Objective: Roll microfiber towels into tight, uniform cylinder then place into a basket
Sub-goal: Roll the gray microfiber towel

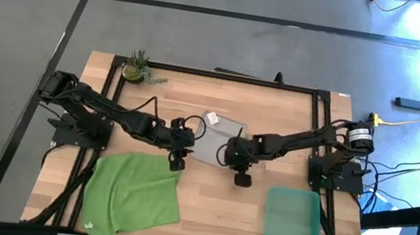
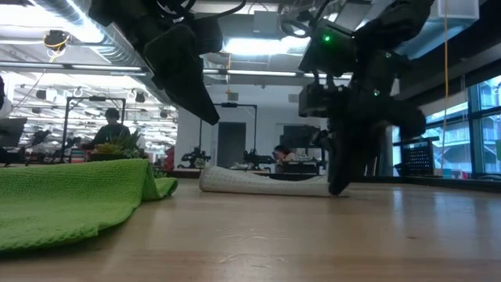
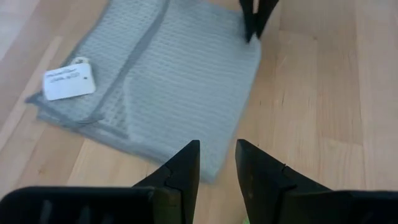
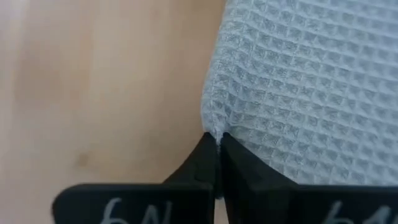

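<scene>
The light grey towel (image 1: 220,136) lies flat at the table's middle, its white tag (image 3: 68,84) on its far left part and one edge folded over. The bright green towel (image 1: 132,193) lies spread at the near left. The teal basket (image 1: 292,226) stands at the near right. My left gripper (image 3: 217,158) is open by a narrow gap and hovers above the grey towel's near left corner; the low view (image 2: 205,106) shows it clear of the table. My right gripper (image 4: 216,140) is shut at the grey towel's right edge, its tips down at the table (image 2: 338,186). My right gripper pinches the grey towel's right edge (image 4: 211,124) between its two fingertips. The fingers point down from above, and the cloth puckers a little at the tips. The towel still lies on the table.
A small potted plant (image 1: 135,69) stands at the far left corner. A black frame (image 1: 225,75) runs round the table's edges. Bare wood lies between the green towel and the basket. People and desks show in the room behind.
</scene>
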